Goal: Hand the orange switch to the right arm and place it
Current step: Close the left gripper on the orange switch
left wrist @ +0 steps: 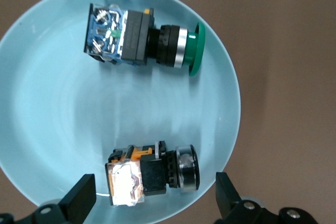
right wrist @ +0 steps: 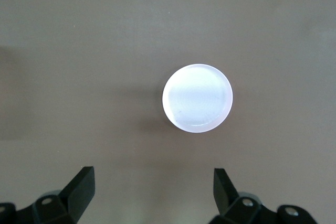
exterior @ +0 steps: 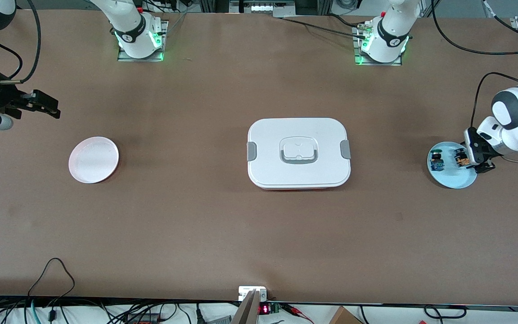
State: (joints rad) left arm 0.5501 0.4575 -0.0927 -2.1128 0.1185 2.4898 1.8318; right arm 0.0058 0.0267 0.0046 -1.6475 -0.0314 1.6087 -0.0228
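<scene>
**Now: left fingers straddle the switch**

Spread wide, the left gripper (left wrist: 155, 200) brackets the orange switch (left wrist: 152, 174) without contact, on the blue plate (left wrist: 47, 129) at the left arm's end. The right gripper (right wrist: 155, 192) waits, splayed empty, above the table's other end.

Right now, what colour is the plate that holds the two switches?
Light blue. The plate shows best in the left wrist view, under the orange switch.

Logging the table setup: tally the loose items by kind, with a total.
Switches: 2, the orange switch and a green-capped switch, both on the blue plate
Plates: 2, blue and a white plate
Lidded boxes: 1, white box
Total: 5
</scene>
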